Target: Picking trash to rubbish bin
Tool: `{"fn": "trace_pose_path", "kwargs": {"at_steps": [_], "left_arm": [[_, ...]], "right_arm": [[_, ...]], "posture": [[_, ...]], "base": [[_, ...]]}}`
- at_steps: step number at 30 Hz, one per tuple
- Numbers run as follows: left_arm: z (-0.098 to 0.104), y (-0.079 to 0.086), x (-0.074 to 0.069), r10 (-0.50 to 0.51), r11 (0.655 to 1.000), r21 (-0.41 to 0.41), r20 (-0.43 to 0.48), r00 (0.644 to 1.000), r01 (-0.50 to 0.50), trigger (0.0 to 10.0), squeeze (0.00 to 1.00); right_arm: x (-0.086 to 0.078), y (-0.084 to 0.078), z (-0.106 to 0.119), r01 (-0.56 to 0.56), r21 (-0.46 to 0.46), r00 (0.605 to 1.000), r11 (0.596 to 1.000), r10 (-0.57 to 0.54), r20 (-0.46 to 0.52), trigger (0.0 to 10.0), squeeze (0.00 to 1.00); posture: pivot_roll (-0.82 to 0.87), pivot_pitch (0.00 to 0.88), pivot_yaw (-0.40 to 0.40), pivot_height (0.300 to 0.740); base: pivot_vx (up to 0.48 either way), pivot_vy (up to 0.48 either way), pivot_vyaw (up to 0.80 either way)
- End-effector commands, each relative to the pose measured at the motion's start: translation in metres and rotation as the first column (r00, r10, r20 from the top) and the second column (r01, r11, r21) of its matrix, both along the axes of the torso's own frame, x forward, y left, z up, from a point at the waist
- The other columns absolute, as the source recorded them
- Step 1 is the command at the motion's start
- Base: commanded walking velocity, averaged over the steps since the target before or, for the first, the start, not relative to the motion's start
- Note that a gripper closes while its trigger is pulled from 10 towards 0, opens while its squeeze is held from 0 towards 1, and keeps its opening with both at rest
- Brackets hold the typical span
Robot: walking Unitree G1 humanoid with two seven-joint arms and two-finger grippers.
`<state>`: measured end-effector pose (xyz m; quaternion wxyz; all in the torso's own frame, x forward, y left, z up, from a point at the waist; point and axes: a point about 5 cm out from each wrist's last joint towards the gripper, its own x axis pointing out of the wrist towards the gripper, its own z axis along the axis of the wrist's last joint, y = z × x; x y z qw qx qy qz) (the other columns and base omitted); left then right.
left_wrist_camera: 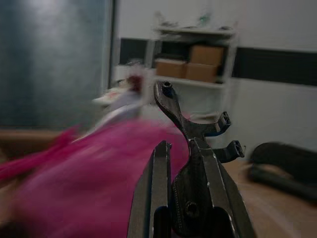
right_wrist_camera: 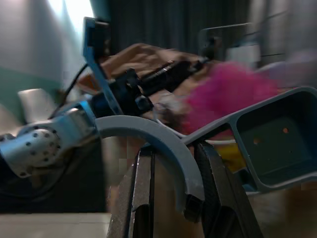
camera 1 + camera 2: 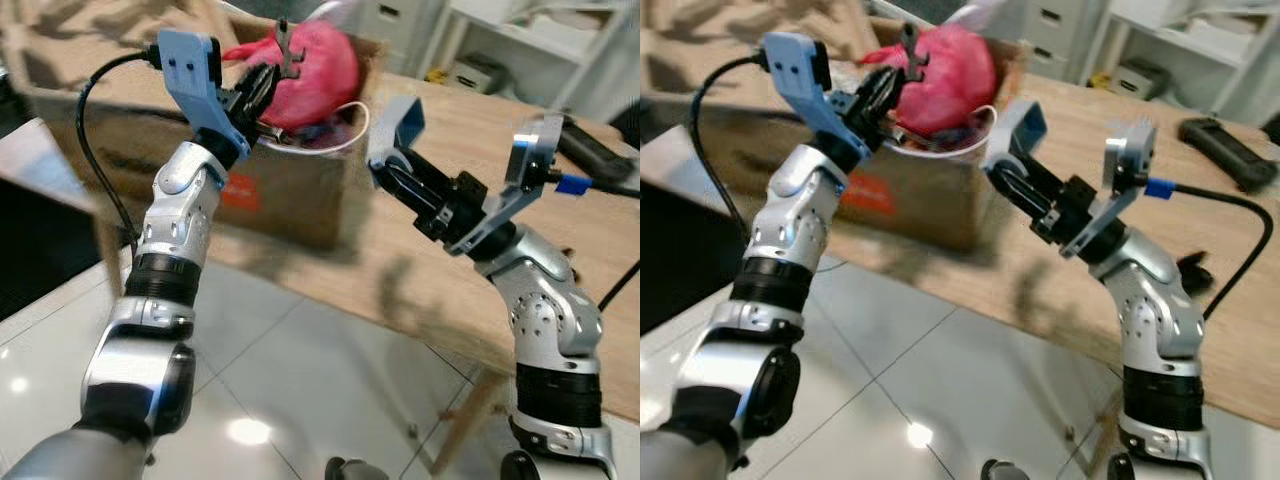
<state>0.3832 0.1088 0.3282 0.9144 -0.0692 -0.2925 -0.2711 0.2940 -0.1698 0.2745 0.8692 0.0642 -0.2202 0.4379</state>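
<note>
Head views: left gripper (image 3: 283, 68) clamps a small black forked plastic bracket (image 3: 287, 45) over the cardboard-box bin (image 3: 290, 190) at the wooden table's (image 3: 560, 290) near edge. Right wrist view: right gripper (image 2: 174, 184) pinches a grey curved plastic scoop (image 2: 270, 130) by its handle. Both look light and rigid; gripping the narrow stems suits.

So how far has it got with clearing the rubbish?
A pink bag already sits in the cardboard box on the table. In hand: the left gripper holds a small black piece over the box; the right gripper holds a grey plastic part beside it. Both are yet to be dropped in.
</note>
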Motion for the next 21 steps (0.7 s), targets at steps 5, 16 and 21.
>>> {"fn": "trace_pose_path", "kwargs": {"at_steps": [5,16,21], "left_arm": [[0.007,-0.006,0.001,0.014,1.000,-0.005,0.041,0.999,-0.014,10.0,0.00],[-0.014,0.015,0.013,0.203,0.976,0.082,-0.001,0.979,-0.203,10.0,0.00],[-0.016,0.038,0.020,0.377,0.914,0.156,0.009,0.926,-0.374,10.0,0.00]], "right_arm": [[-0.005,0.003,0.008,-0.010,0.002,0.999,1.000,0.010,0.035,10.0,0.00],[-0.003,0.008,0.007,-0.004,0.002,1.000,1.000,0.004,0.009,10.0,0.00],[-0.003,0.012,0.006,-0.010,-0.001,1.000,1.000,0.010,0.000,10.0,0.00]], "posture": [[-0.03,0.166,-0.008,0.740],[-0.03,0.175,-0.017,0.740],[-0.04,0.189,-0.021,0.740]], "base": [[0.000,0.000,-0.80],[0.000,0.000,-0.07],[0.000,0.000,0.00]]}}
